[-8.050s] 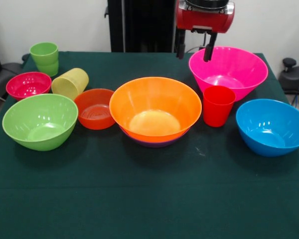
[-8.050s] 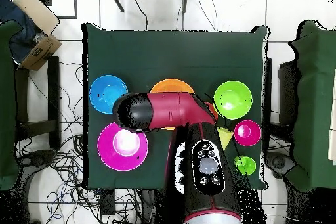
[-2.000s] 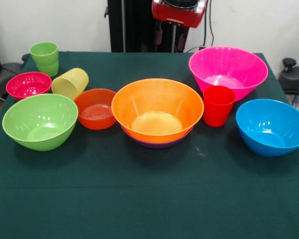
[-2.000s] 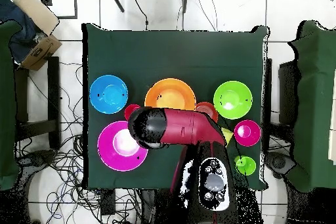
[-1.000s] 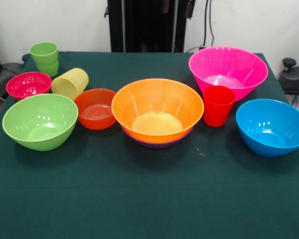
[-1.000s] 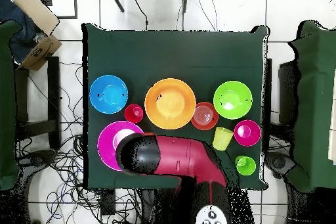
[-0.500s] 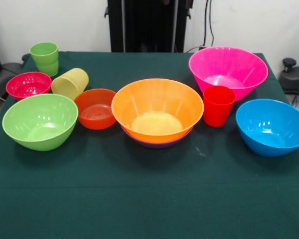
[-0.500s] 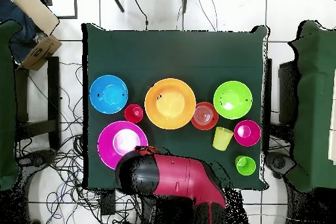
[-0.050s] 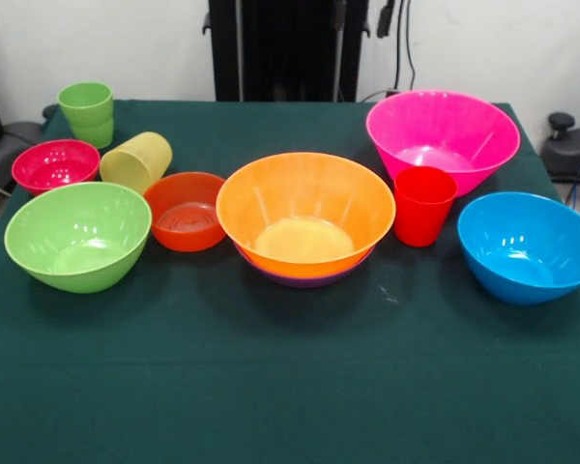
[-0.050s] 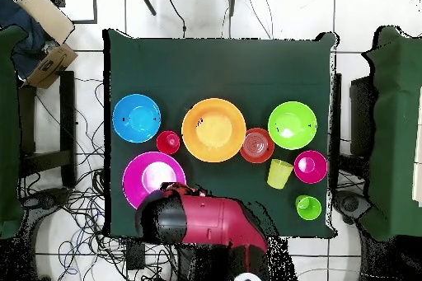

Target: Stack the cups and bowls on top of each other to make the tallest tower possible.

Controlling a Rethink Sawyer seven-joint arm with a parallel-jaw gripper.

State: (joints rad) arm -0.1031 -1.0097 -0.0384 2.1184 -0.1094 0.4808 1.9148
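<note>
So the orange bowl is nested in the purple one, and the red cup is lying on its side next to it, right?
Not quite. The orange bowl does sit nested in the purple bowl, but the red cup beside it stands upright with its mouth up, as the front view shows. The cup lying tipped over is the pale yellow cup.

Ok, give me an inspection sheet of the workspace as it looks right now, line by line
Surface: dark green cloth covers the table.
Job's things: orange bowl sits nested in a purple bowl. Pink bowl, blue bowl, lime bowl, small red-orange bowl and small magenta bowl stand apart. Red cup and green cup are upright; yellow cup lies on its side.
Clutter: nothing seen.
Grippers: the arm is at the table's edge; jaws cannot be told.
Cables: tangled on the floor.
Surroundings: cardboard box beside the table.
</note>
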